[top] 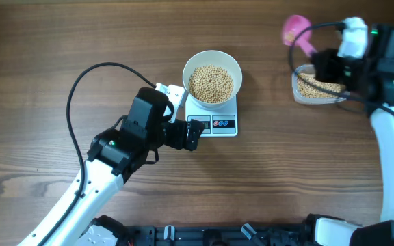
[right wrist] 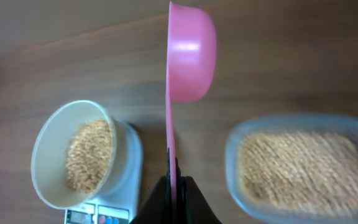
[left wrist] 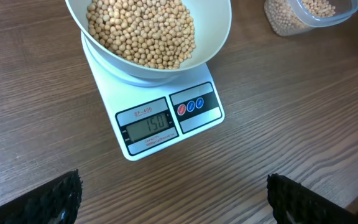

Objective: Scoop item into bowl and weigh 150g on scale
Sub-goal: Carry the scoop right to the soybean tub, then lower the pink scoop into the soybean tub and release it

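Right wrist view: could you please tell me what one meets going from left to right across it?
White bowl → pink scoop → clear tub. The scale sits under the bowl and overlaps it, so it is left out of the order.

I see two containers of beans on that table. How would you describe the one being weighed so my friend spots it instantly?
Look to the middle of the wooden table, where a small flat white scale sits. The bowl rests on top of it, holding pale-tan beans. Unlike the clear rectangular tub at the right, it is round and opaque white.
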